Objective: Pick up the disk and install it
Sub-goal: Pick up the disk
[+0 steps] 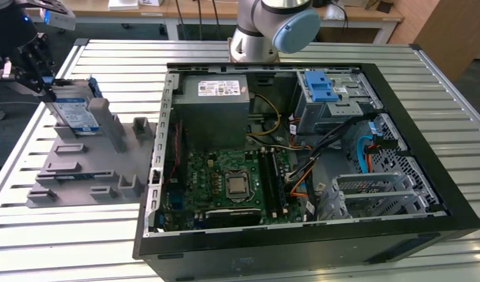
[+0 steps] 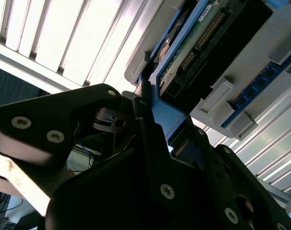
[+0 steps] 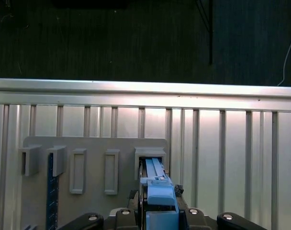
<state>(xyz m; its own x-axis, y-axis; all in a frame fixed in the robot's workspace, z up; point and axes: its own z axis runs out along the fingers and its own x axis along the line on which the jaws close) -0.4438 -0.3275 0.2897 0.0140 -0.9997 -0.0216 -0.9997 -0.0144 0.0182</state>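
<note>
The disk (image 1: 75, 114) stands in the grey holder (image 1: 75, 176) outside the computer case (image 1: 302, 244), your gripper (image 1: 45, 88) jaws clamped on its edge, not yet installed.

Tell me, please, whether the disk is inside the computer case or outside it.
Outside. The disk stands on edge in the grey holder, to the exterior view's left of the open computer case.
</note>
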